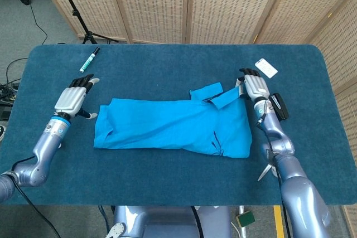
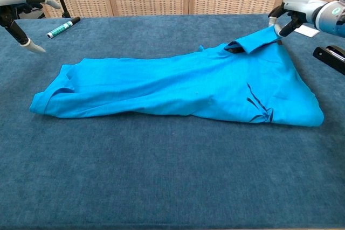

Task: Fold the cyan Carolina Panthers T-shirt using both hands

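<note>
Head view: blue carpeted table (image 1: 167, 182), wicker screens (image 1: 150, 4) behind it.

- The T-shirt (image 1: 173, 125) is lying lengthwise across the middle of the table (image 1: 167, 182).
- The left hand (image 1: 71, 97) is hovering just off the shirt's left end, apart from it.
- The right hand (image 1: 254, 86) is sitting at the shirt's far right corner.
- A marker (image 1: 88, 59) is lying behind the left hand.
- A card (image 1: 266, 68) is lying behind the right hand.

One T-shirt (image 1: 173, 126), one marker (image 1: 88, 60), one card (image 1: 266, 68), two hands.
</note>
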